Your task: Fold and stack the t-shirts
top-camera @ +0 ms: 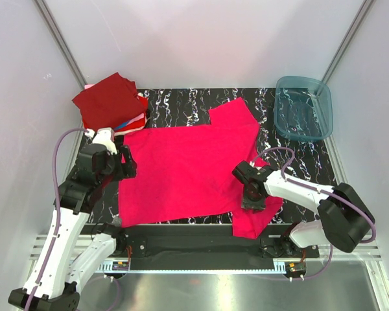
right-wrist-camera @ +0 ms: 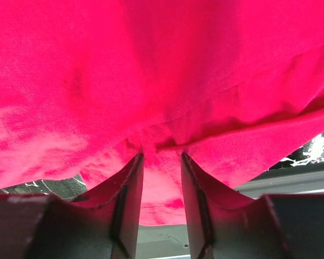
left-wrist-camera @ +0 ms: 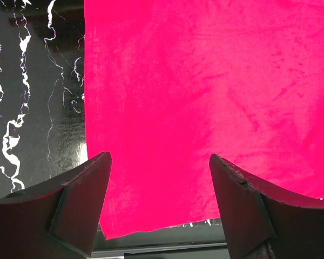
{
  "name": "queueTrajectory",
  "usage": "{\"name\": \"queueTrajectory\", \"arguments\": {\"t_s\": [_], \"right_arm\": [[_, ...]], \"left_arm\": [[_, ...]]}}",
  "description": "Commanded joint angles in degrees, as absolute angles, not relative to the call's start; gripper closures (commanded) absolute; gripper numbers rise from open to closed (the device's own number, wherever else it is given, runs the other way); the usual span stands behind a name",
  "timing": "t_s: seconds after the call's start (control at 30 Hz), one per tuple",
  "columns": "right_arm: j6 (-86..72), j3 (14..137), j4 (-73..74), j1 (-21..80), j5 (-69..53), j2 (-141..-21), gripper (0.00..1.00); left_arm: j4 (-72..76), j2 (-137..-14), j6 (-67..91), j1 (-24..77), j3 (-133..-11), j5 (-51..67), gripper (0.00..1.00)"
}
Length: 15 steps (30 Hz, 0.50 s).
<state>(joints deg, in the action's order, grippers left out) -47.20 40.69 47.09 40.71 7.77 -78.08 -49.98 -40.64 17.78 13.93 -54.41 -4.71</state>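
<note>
Across the mat's (top-camera: pixel 181 100) middle the magenta t-shirt (top-camera: pixel 188 168) lies spread flat. At its 9 o'clock edge hovers the left gripper (left-wrist-camera: pixel 159 162), jaws spread. At 4 o'clock the right gripper's (right-wrist-camera: pixel 162 156) narrowed jaws straddle a bunched fold; whether they pinch it, I cannot tell.

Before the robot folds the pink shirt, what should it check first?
1. Pink t-shirt spread flat: ok, though its near right sleeve is bunched.
2. Left hand open: ok, fingers wide apart over the shirt's left edge.
3. Left hand holding cloth: not ok, it grips nothing.
4. Right hand pinching firmly: cannot tell; cloth bunches between its fingers, with a gap showing.
5. Teal bin out of the way: ok, far right, apart from the shirt.
6. Folded stack clear: cannot tell; it lies right by the shirt's far left corner.
</note>
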Motion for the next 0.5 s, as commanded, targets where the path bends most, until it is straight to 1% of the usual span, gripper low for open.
{"name": "queueTrajectory", "arguments": {"t_s": [0.0,0.07,0.13,0.2,0.23,0.27,0.4,0.47], "right_arm": [[-46.6,42.2,46.9,40.3,7.2,-78.8,0.58],[-46.5,42.5,47.0,40.3,6.8,-79.3,0.6],[-46.5,42.5,47.3,40.3,6.5,-79.7,0.68],[-46.8,42.1,47.2,40.3,6.4,-79.3,0.73],[-46.8,41.9,46.9,40.3,6.4,-79.2,0.79],[-46.8,41.9,46.8,40.3,6.3,-79.2,0.82],[-46.7,42.0,46.8,40.3,6.2,-79.7,0.89],[-46.8,42.0,46.9,40.3,6.4,-79.4,0.94]], "left_arm": [[-47.3,-39.4,17.1,14.2,-54.1,-3.7,0.21],[-47.4,-39.2,17.1,14.2,-54.0,-3.7,0.21],[-47.3,-39.1,17.1,14.2,-54.0,-3.8,0.21],[-47.3,-38.9,17.1,14.2,-54.1,-3.9,0.21],[-47.3,-38.9,17.1,14.2,-54.1,-3.9,0.21],[-47.3,-38.8,17.1,14.2,-54.1,-3.9,0.21],[-47.2,-38.6,17.1,14.2,-54.0,-3.9,0.2],[-47.2,-38.7,17.1,14.2,-54.0,-3.8,0.2]]}}
